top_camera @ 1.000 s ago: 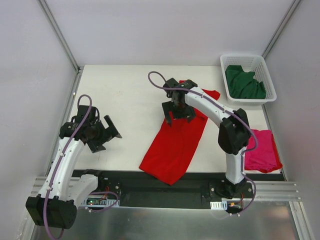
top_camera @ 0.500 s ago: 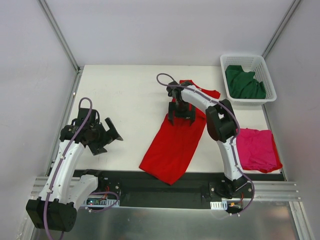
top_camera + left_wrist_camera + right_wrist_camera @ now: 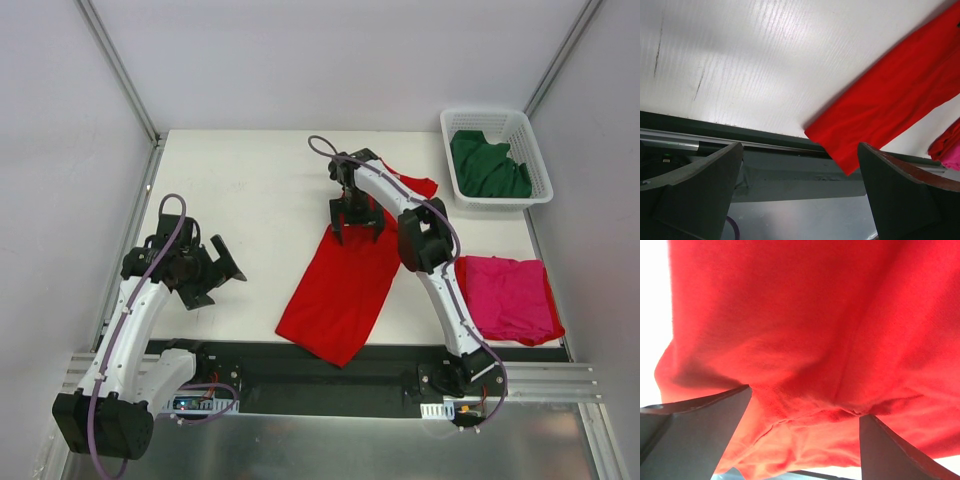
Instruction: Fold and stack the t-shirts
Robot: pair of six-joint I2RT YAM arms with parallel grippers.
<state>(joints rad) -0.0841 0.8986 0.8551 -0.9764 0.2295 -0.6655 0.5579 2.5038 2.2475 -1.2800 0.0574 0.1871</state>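
Pink shirt [image 3: 508,298] looks folded near right, green shirt [image 3: 487,166] in basket [image 3: 495,113] — left tool [image 3: 218,275] open, idle; right tool [image 3: 357,228] open over half-folded red shirt [image 3: 340,295].

Pretty much the whole shot is red t-shirt [image 3: 790,315], super close up. The right gripper [image 3: 805,402] is spread wide, its two dark fingers [image 3: 690,430] poking in from the bottom corners. A rumpled fold with a stitched seam sits right between them. There's a sliver of bright white table [image 3: 652,315] down the left edge.
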